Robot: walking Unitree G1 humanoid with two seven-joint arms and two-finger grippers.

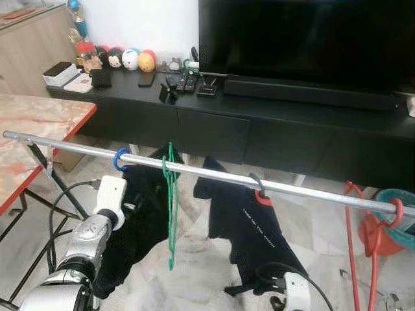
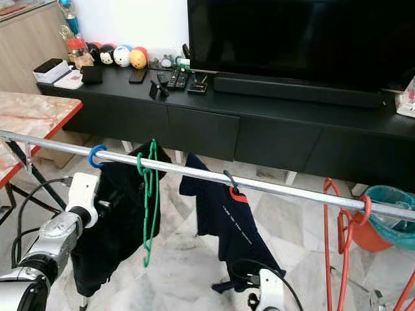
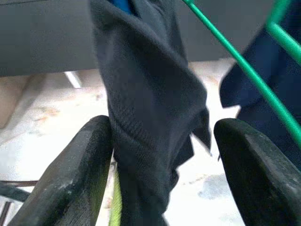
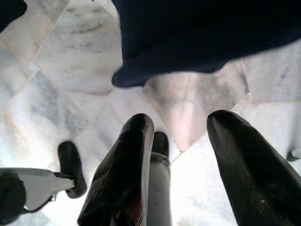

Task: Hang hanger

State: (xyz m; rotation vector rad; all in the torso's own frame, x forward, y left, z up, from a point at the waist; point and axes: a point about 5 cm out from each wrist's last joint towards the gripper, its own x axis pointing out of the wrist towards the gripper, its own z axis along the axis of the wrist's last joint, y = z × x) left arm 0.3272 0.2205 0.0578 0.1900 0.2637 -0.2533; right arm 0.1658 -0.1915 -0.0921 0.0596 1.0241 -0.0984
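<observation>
A metal rail [image 1: 214,175] runs across in front of me. A blue hanger [image 1: 120,159] carrying a black garment [image 1: 139,220] hangs from it, with a bare green hanger [image 1: 171,201] just to its right. Further right is a navy shirt [image 1: 249,227] on a hanger with a dark hook [image 1: 258,186]. Red hangers [image 1: 371,233] hang near the rail's right end. My left gripper [image 3: 162,155] is open, raised below the rail, with a fold of the black garment [image 3: 150,117] between its fingers [image 3: 77,179]. My right gripper [image 4: 181,141] is open, low, pointing at the marble floor.
A black TV console [image 1: 259,123] with a large TV [image 1: 305,39] stands behind the rail. A red-edged marble table [image 1: 39,123] is on the left. A teal basket [image 1: 402,214] sits at the right. White marble floor [image 1: 201,272] lies under the clothes.
</observation>
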